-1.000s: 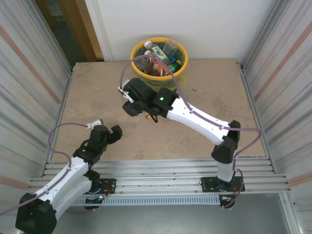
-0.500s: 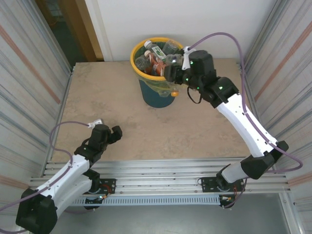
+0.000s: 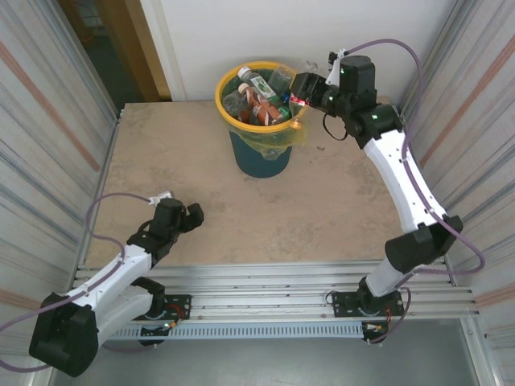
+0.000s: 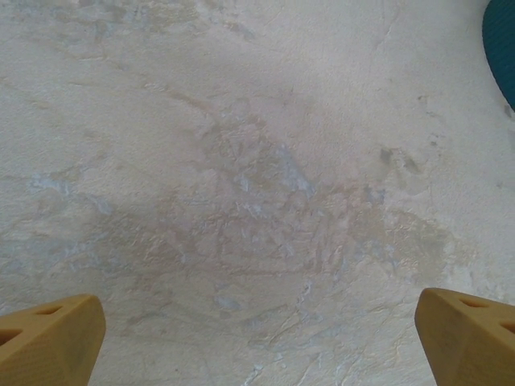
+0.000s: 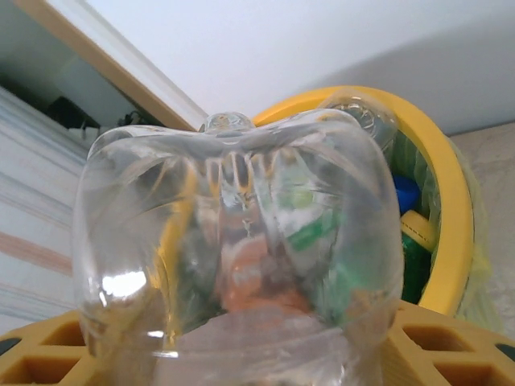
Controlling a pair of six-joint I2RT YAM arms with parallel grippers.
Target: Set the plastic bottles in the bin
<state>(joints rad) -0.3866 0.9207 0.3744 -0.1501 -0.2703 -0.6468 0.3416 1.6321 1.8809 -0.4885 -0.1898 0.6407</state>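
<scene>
Clamped by the right gripper (image 5: 241, 354), the clear bottle (image 5: 241, 241) is cut off by the right wrist view's lower edge. The bin (image 5: 451, 233) behind it is largely hidden, its contents smeared into orange and green blurs through the plastic. The fingertips (image 4: 48, 342) of the left gripper (image 4: 257, 346) are cropped at the lower corners. From above, labels on the binned bottles (image 3: 257, 100) cannot be read.

White arm shells (image 3: 402, 185), black joints (image 3: 414, 249), purple cables (image 3: 385, 42), green status lights (image 3: 374, 115), ochre cut-out jaws
</scene>
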